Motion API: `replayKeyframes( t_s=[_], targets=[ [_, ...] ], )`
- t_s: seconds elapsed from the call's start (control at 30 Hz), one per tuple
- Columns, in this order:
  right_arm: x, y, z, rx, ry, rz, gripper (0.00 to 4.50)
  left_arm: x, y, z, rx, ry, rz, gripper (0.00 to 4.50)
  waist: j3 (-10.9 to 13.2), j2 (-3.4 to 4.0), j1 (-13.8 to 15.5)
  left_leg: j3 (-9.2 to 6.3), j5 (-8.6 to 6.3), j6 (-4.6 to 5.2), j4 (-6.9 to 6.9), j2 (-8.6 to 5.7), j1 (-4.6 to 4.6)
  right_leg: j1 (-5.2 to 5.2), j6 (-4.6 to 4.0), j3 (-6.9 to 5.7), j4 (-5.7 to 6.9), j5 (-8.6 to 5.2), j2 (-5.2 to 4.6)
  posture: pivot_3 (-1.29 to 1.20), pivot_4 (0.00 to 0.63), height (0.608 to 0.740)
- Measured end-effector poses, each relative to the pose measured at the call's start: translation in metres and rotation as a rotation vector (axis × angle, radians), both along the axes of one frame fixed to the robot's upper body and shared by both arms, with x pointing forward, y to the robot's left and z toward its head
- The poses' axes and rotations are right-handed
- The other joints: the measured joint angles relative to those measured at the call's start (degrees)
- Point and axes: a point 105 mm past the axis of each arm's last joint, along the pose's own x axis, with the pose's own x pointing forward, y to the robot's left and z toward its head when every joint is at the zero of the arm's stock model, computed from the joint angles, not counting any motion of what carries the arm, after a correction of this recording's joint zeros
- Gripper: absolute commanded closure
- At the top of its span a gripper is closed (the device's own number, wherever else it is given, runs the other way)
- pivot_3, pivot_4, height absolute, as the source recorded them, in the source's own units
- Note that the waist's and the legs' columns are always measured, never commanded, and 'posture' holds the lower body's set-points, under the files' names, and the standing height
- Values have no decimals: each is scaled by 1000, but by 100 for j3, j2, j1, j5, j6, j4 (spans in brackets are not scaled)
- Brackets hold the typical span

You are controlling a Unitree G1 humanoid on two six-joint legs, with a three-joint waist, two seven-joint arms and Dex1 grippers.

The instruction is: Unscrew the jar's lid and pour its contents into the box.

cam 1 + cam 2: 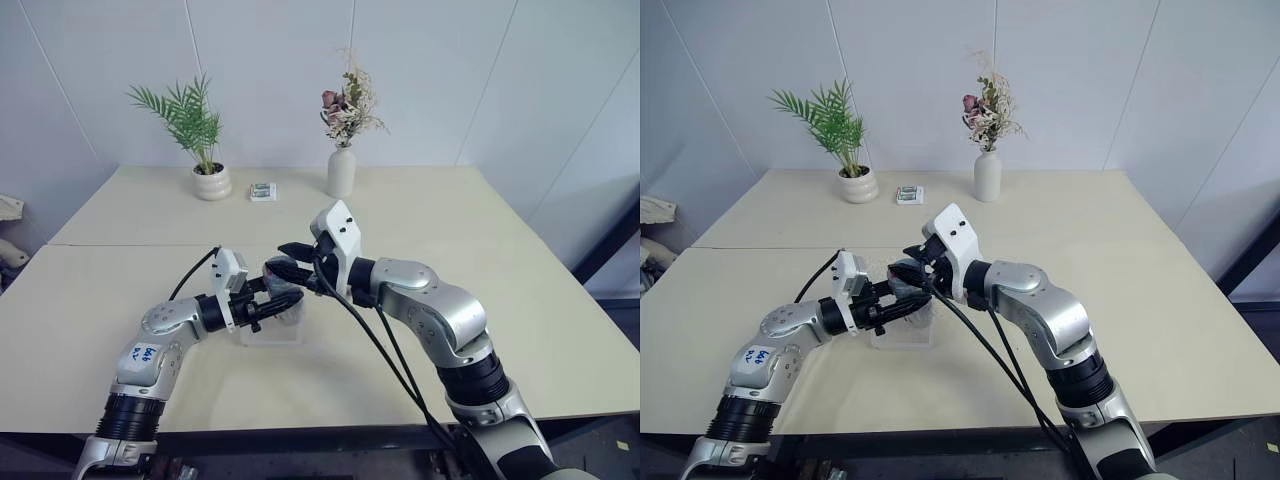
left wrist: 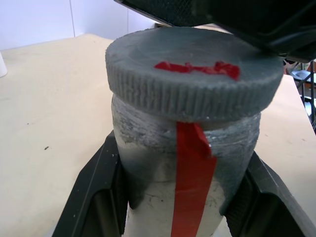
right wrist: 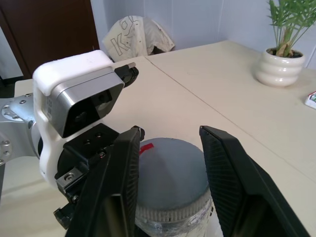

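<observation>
1. My left jaws [image 2: 173,217] are clamped on the jar [image 2: 168,207], one black finger on each side of the body, holding it upright in the air just over the box [image 1: 270,332]
2. My right jaws [image 3: 170,192] come in from the other side and straddle the lid [image 2: 192,74]. They look still open and just above it, so I wouldn't call that a grip on the cap yet
3. The lid is still seated on the jar, with threads showing right under it and no clear gap, so the unscrewing isn't done as far as I can tell
4. Red tape runs down the jar's side with another red strip across the cap, handy for judging the turn
5. Can't see the contents through the frosted wall
6. The box sits on the desk [image 1: 520,300] right below, looks empty
7. Still to do: twist the cap off, move it aside, tip the jar over the box
</observation>
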Motion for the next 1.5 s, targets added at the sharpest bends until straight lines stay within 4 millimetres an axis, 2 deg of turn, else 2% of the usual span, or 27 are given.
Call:
replayKeyframes(
  t_s=[0.07,0.17,0.33,0.43,0.53,0.87,1.2,1.3,1.43,1.5],
  targets=[
    [0,-1,0,1,7,3,2501,0,0,0,1,0,-3,2492,0,0,-1,0,0,0,0,0,0,0,0,0,0,0,0,0,150,740],
    [-3,-1,1,9,31,32,1945,-1,0,0,1,0,-8,2492,0,0,-1,0,0,0,0,0,0,0,0,0,0,0,0,0,150,740],
    [-10,3,3,7,40,95,385,0,-1,2,1,-5,-9,2492,0,0,-2,0,0,0,-1,0,0,-1,0,0,0,0,0,0,150,740],
    [-13,6,2,-5,38,118,385,0,-1,2,2,-5,-10,2492,0,0,-1,1,0,0,-1,0,-1,-1,0,0,0,0,0,0,150,740],
    [-13,7,4,-19,35,115,36,-1,-1,2,2,-6,-12,2492,0,0,-3,1,0,0,-1,0,-1,-2,0,1,0,0,0,0,150,740],
    [0,8,-5,-87,20,47,36,-2,-3,1,6,-4,-26,2492,0,0,-2,1,0,0,-2,0,-4,-4,-1,1,-1,0,0,0,150,740],
    [5,6,-8,-98,31,28,36,-2,-3,1,6,-5,-28,2492,0,0,-3,2,0,0,-5,0,-4,-6,-1,1,-1,-1,0,0,150,740],
    [5,6,-8,-97,32,30,617,-2,-3,1,6,-5,-29,2492,0,0,-3,2,0,0,-5,0,-4,-6,-1,1,-1,-1,0,0,150,740],
    [4,7,-8,-92,33,33,1920,-2,-4,1,5,-5,-30,2492,0,0,0,2,0,0,-5,0,-4,-6,-1,2,-1,-1,0,0,150,740],
    [4,7,-8,-91,35,34,1917,-2,-4,1,5,-5,-30,2492,0,0,-3,2,0,0,-5,0,-4,-6,-1,2,-1,-1,0,0,150,740]
  ],
)
